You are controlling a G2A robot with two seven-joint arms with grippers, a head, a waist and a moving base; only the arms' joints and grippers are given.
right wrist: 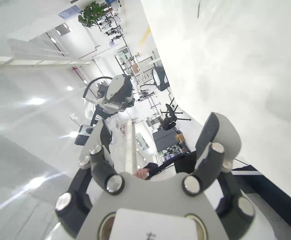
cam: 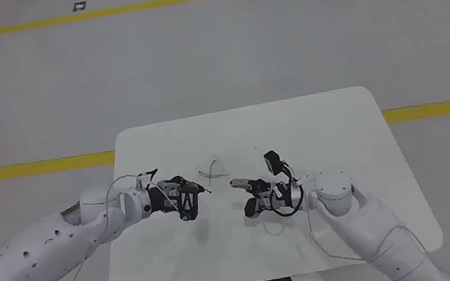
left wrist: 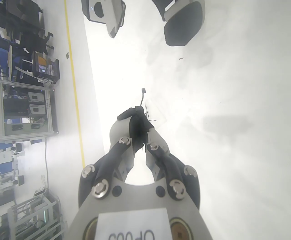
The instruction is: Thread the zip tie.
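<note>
My left gripper is shut on a thin black zip tie. The tie's small square head sticks out past the fingertips, pointing toward my right gripper. In the top view the left gripper hovers over the table's near middle, and the right gripper faces it a short gap away. The right gripper stands open with nothing between its fingers. Its two pads show beyond the tie's head in the left wrist view.
A couple of loose black zip ties lie on the white table just beyond the gap between the grippers. The table's right half and far side are bare. Yellow floor lines run behind the table.
</note>
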